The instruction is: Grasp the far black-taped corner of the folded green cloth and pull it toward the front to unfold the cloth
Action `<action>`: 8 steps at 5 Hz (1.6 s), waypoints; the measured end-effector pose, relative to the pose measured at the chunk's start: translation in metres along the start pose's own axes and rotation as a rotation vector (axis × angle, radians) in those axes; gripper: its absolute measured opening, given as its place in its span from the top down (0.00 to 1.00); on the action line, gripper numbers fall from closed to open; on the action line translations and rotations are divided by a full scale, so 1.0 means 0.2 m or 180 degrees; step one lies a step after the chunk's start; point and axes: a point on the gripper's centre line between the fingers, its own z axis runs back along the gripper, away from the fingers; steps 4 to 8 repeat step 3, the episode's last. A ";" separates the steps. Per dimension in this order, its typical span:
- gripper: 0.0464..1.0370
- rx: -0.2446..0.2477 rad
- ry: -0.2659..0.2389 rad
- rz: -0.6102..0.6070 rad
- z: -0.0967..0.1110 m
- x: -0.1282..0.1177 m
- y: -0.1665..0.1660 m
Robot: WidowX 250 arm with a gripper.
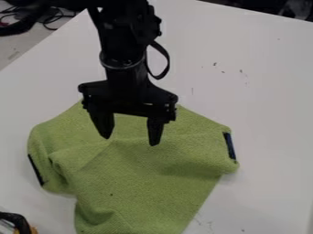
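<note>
The open pincer [129, 141] hangs over the green cloth [147, 183]; soft, light and floppy, it looks best pinched at a raised fold.

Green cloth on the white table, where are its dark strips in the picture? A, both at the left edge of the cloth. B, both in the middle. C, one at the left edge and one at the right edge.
C: on the green cloth, one dark strip sits at the left edge and another dark strip at the right edge.
</note>
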 end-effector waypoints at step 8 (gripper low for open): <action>0.04 0.0429 -0.0179 0.0253 0.08 0.33 -0.09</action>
